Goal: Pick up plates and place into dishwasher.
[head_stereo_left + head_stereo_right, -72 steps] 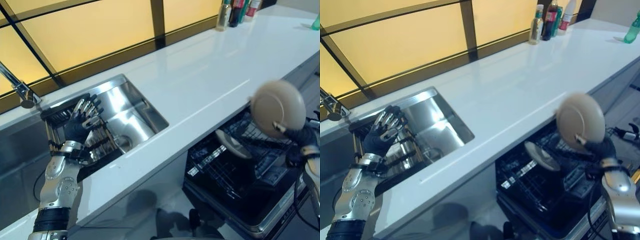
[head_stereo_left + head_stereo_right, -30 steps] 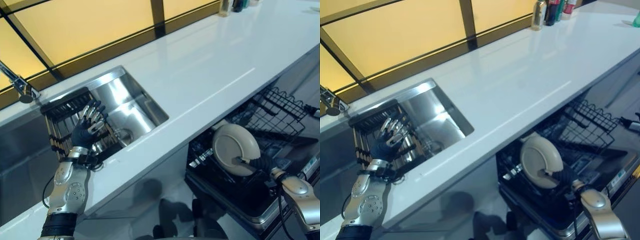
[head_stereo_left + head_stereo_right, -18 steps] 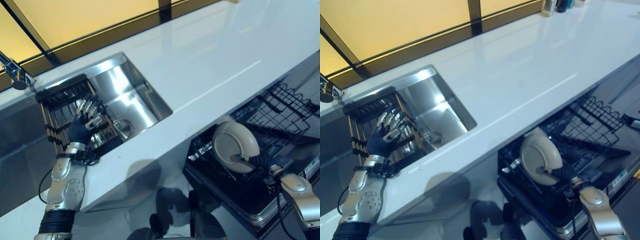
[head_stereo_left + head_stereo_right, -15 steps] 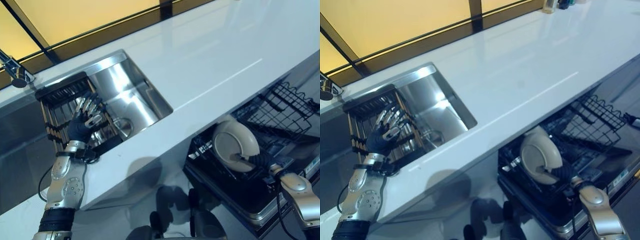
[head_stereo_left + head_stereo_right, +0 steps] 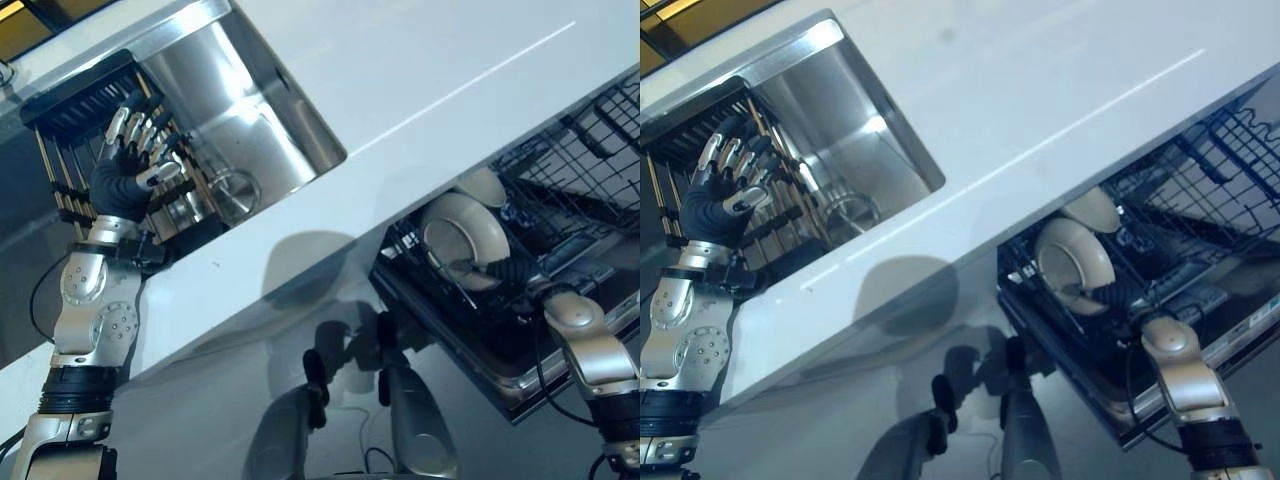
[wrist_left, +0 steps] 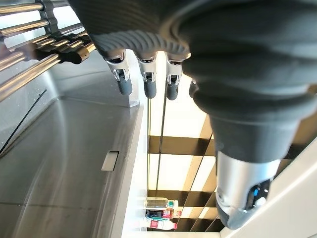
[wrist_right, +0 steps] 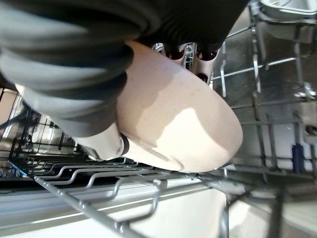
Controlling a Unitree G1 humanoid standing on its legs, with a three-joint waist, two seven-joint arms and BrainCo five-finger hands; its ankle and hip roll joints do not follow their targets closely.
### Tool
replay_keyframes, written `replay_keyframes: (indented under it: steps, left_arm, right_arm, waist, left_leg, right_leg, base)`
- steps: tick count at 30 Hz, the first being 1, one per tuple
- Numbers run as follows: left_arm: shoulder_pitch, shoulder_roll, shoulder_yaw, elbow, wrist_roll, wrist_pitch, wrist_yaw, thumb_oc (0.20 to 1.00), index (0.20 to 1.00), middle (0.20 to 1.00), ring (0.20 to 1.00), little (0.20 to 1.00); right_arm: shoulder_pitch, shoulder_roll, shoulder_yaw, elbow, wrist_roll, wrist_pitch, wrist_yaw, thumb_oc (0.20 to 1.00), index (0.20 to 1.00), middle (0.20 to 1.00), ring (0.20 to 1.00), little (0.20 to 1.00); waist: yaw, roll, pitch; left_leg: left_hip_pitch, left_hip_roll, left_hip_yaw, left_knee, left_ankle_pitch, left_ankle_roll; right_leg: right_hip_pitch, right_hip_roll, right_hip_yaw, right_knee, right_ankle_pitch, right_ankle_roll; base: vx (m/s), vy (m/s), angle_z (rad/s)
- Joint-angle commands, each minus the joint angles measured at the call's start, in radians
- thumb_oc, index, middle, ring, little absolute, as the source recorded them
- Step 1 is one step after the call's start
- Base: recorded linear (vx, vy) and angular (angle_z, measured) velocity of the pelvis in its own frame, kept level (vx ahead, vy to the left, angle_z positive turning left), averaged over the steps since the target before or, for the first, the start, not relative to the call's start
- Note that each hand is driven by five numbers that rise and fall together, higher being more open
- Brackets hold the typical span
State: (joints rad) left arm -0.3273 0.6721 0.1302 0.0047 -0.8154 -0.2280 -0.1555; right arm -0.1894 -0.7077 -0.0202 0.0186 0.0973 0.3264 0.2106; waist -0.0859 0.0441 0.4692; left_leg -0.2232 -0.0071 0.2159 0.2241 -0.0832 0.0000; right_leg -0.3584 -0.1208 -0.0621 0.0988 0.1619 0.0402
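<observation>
Two plates (image 5: 462,238) – one rack (image 5: 560,170).

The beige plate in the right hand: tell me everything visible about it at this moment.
The plate is round, plain beige and matte, ceramic by its look, with a shallow raised rim. It stands nearly on edge inside the black wire dishwasher rack, below the white counter. The right hand grips it, thumb across its face in the right wrist view, fingers behind. A second pale dish stands just behind it; whether they touch is unclear.

The left hand (image 5: 128,168) is raised with fingers spread straight, while the right hand (image 5: 500,275) reaches low, fingers curled.
</observation>
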Motion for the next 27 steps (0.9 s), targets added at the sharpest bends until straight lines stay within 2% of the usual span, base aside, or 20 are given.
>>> replay_keyframes:
  steps: [1, 8, 15, 16, 17, 18, 27]
  left_arm:
    - [-0.005, -0.091, -0.050, 0.023, -0.003, -0.066, 0.021, 1.000, 1.000, 1.000, 1.000, 1.000]
    - [0.010, -0.117, -0.039, -0.023, 0.005, -0.048, 0.043, 1.000, 1.000, 1.000, 1.000, 1.000]
    - [0.023, -0.137, -0.038, -0.045, 0.000, -0.046, 0.054, 1.000, 1.000, 1.000, 1.000, 1.000]
    - [0.024, -0.141, -0.039, -0.046, 0.000, -0.047, 0.055, 1.000, 1.000, 1.000, 1.000, 1.000]
    - [0.024, -0.142, -0.040, -0.051, 0.000, -0.044, 0.058, 1.000, 1.000, 1.000, 1.000, 1.000]
    - [0.025, -0.144, -0.040, -0.055, -0.001, -0.043, 0.059, 1.000, 1.000, 1.000, 1.000, 1.000]
    - [0.036, -0.154, -0.021, -0.060, -0.031, -0.030, 0.058, 1.000, 1.000, 1.000, 1.000, 1.000]
  right_arm:
    - [-0.026, -0.034, 0.047, -0.017, -0.057, 0.035, 0.007, 0.200, 0.200, 0.200, 0.200, 0.200]
    - [-0.048, -0.076, 0.040, -0.002, -0.243, 0.106, -0.026, 0.200, 0.200, 0.200, 0.200, 0.200]
    - [-0.073, -0.079, 0.049, -0.007, -0.270, 0.193, 0.039, 0.200, 0.200, 0.200, 0.200, 0.200]
    - [-0.071, -0.075, 0.051, -0.005, -0.272, 0.194, 0.036, 0.266, 0.266, 0.266, 0.266, 0.266]
    - [-0.070, -0.072, 0.052, -0.003, -0.270, 0.196, 0.026, 0.928, 0.928, 0.928, 0.928, 0.928]
    - [-0.067, -0.070, 0.053, -0.001, -0.270, 0.200, 0.016, 1.000, 1.000, 1.000, 1.000, 1.000]
    - [-0.036, -0.064, 0.010, 0.022, -0.256, 0.179, -0.024, 1.000, 1.000, 1.000, 1.000, 1.000]
  waist:
    - [0.005, 0.000, 0.044]
    - [-0.001, 0.043, 0.051]
    - [-0.002, 0.077, 0.051]
    - [-0.002, 0.080, 0.051]
    - [-0.003, 0.082, 0.051]
    - [-0.002, 0.084, 0.051]
    - [-0.012, 0.081, 0.051]
  left_leg:
    - [-0.087, -0.036, -0.016, 0.024, 0.020, 0.033]
    - [-0.127, -0.049, -0.012, 0.012, 0.034, 0.030]
    - [-0.155, -0.060, -0.016, -0.006, 0.049, 0.029]
    - [-0.152, -0.061, -0.017, -0.010, 0.051, 0.029]
    - [-0.148, -0.062, -0.018, -0.013, 0.052, 0.028]
    - [-0.141, -0.064, -0.019, -0.016, 0.052, 0.028]
    - [-0.077, -0.058, -0.018, -0.024, 0.048, 0.021]
  right_leg:
    - [-0.020, -0.019, -0.022, 0.177, -0.172, 0.054]
    - [-0.084, -0.025, -0.016, 0.206, -0.182, 0.047]
    - [-0.127, -0.025, -0.010, 0.221, -0.191, 0.038]
    - [-0.126, -0.025, -0.009, 0.221, -0.192, 0.037]
    - [-0.124, -0.024, -0.009, 0.221, -0.193, 0.036]
    - [-0.119, -0.024, -0.009, 0.221, -0.196, 0.034]
    - [-0.059, -0.026, -0.011, 0.217, -0.205, 0.031]
  base:
    - [-0.01, 0.032, 0.00]
    - [0.00, 0.024, 0.02]
    - [-0.01, 0.008, 0.01]
    - [0.00, 0.000, 0.00]
    - [0.00, 0.000, 0.00]
    - [0.00, 0.000, 0.00]
    - [0.00, 0.001, 0.00]
